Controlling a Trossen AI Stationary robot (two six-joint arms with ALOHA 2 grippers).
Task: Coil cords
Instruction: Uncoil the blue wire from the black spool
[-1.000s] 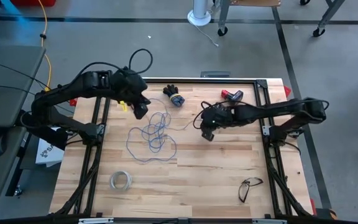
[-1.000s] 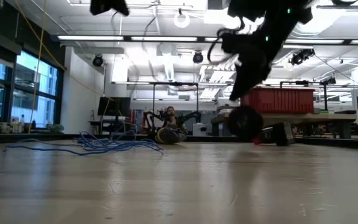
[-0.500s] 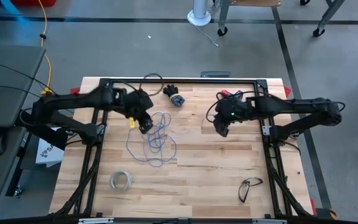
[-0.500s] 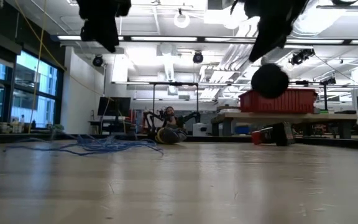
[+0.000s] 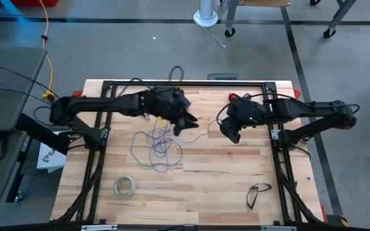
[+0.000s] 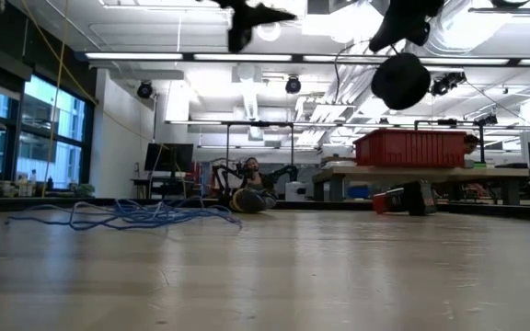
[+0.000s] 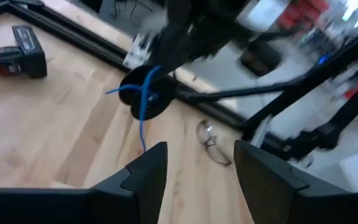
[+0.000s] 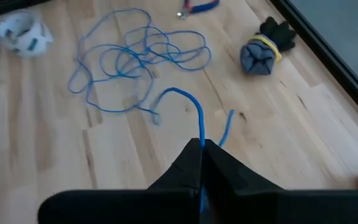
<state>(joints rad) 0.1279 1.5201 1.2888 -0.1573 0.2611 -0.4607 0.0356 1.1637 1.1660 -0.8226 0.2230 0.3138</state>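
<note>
**Inspector:** On the wooden table [image 5: 223,186], left of centre, the loose blue wire [image 5: 157,145] lies in a tangled heap. One strand runs off toward the right arm.

**Clerk:** And the right arm?

**Inspector:** The right gripper is raised well clear of the table. In the right wrist view its fingers [image 8: 191,163] are pressed tight together with the blue wire coming out from between them. In the left wrist view, wire crosses the right gripper's rounded finger pads and a tail hangs below them.

**Clerk:** Left arm?

**Inspector:** The left gripper [image 5: 184,122] is above the far middle of the table, just past the heap. Its fingers [image 7: 148,169] stand apart with nothing between them, pointing toward the right gripper.

**Clerk:** Other items?

**Inspector:** Whitish tape ring [image 5: 124,186] near the left front corner; spectacles [image 5: 257,192] toward the right front; a red and black tool [image 7: 11,55] at the far right edge; a rolled grey and black bundle [image 8: 265,48] near the far edge, seen in the right wrist view.
</note>
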